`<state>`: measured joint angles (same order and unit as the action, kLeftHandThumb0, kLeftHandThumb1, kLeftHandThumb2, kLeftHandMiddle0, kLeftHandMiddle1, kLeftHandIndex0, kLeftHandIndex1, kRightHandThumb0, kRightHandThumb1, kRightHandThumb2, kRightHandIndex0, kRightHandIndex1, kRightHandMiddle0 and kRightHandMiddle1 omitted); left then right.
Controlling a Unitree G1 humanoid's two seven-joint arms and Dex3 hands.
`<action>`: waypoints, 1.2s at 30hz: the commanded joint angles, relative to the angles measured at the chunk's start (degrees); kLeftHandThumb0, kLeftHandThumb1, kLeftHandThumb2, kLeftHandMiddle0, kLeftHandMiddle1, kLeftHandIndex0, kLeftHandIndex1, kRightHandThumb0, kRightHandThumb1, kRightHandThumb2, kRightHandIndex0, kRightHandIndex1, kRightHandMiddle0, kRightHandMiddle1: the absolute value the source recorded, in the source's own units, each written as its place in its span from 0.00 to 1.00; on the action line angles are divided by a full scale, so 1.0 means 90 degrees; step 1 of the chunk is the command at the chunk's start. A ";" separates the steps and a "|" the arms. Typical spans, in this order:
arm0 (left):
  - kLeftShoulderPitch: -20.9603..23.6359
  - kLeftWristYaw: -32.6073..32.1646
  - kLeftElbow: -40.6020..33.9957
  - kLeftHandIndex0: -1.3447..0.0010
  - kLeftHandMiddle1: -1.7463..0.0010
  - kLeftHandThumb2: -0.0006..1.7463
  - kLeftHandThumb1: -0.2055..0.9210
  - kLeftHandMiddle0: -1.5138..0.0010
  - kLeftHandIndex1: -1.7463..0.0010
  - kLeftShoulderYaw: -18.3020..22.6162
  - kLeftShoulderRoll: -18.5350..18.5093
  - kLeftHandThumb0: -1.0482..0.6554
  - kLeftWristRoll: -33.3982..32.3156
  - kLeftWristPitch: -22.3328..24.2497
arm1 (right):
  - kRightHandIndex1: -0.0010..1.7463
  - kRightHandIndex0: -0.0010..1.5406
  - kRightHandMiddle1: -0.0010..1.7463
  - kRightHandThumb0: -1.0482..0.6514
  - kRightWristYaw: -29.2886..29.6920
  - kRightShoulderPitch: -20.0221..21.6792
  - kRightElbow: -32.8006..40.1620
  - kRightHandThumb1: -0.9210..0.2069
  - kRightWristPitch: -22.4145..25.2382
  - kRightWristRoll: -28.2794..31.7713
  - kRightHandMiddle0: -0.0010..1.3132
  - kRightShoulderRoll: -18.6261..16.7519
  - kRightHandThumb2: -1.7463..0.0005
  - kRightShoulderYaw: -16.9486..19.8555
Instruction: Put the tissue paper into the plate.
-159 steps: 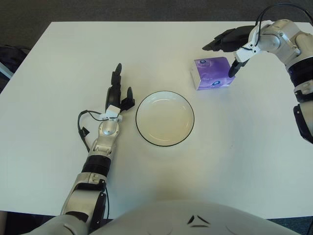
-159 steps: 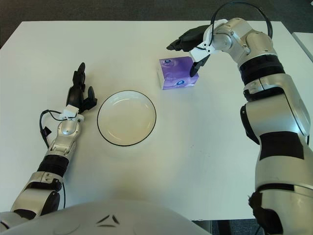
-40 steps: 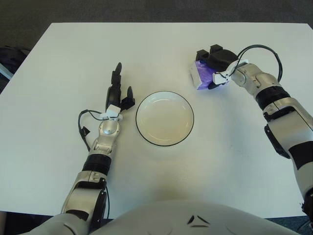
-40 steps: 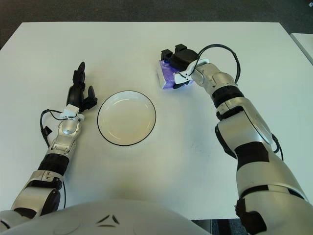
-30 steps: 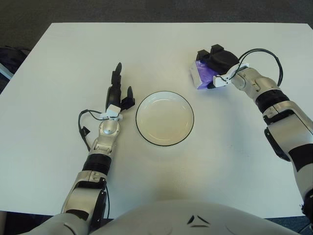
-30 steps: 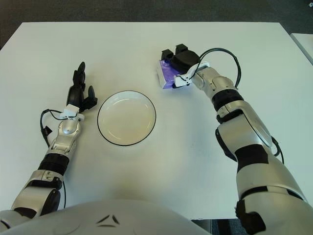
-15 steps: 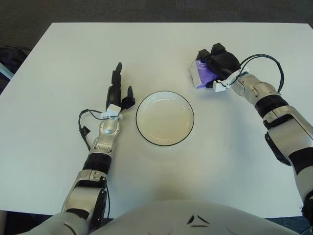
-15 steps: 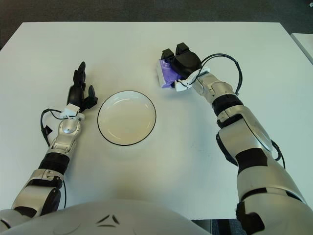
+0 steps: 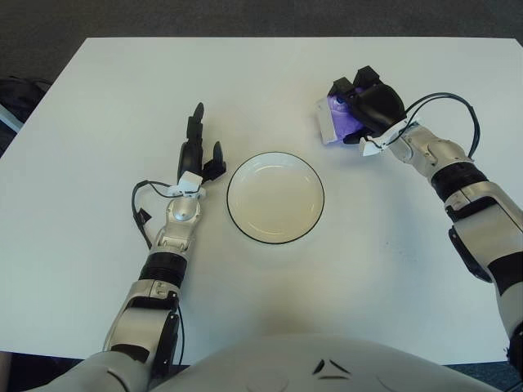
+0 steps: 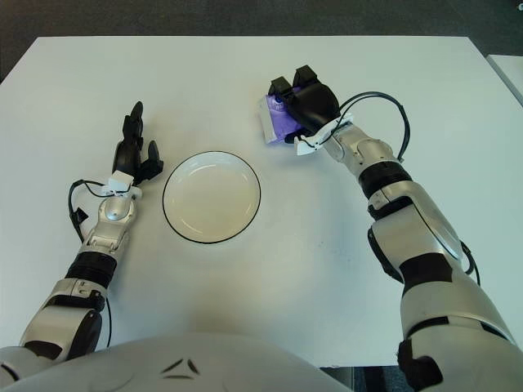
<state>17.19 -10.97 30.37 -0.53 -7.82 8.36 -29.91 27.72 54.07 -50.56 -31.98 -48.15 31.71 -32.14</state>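
Right hand (image 9: 369,104) grips tissue pack (image 9: 337,122) — beyond plate (image 10: 212,196).

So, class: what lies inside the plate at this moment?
Nothing: the plate shows only its bare white inside. The tissue pack sits beyond it, gripped by the right robot hand, which hides most of it.

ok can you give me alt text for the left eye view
The right robot hand grips a purple tissue pack toward the far right of a white table. An empty white plate with a dark rim sits mid-table, nearer the robot and left of the pack. The left robot hand shows just left of the plate, fingers open.
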 commanded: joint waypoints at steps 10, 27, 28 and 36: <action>-0.1100 -0.0043 0.1148 1.00 1.00 0.53 1.00 0.93 0.82 -0.0191 0.0375 0.10 0.0088 -0.0220 | 1.00 0.81 1.00 0.34 -0.1342 -0.0374 0.2402 0.52 0.0099 0.1191 0.45 0.0126 0.26 0.1234; -0.1068 -0.0019 0.1123 1.00 1.00 0.52 1.00 0.93 0.82 -0.0201 0.0348 0.11 0.0098 -0.0183 | 1.00 0.85 1.00 0.34 -0.2209 -0.0787 0.3825 0.51 0.0592 0.1565 0.45 -0.0224 0.27 0.1797; -0.1067 -0.0015 0.1130 1.00 1.00 0.52 1.00 0.93 0.82 -0.0199 0.0342 0.11 0.0097 -0.0188 | 1.00 0.85 1.00 0.34 -0.2264 -0.0814 0.3875 0.51 0.0595 0.1608 0.44 -0.0261 0.27 0.1816; -0.1084 0.0027 0.1118 1.00 1.00 0.52 1.00 0.93 0.82 -0.0195 0.0335 0.11 0.0067 -0.0223 | 1.00 0.85 1.00 0.35 -0.2600 -0.1046 0.4214 0.50 0.0608 0.1874 0.44 -0.0479 0.27 0.1882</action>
<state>17.40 -10.96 30.85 -0.53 -7.85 8.29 -30.48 5.83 46.33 -15.67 -26.45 -34.06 28.57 -16.67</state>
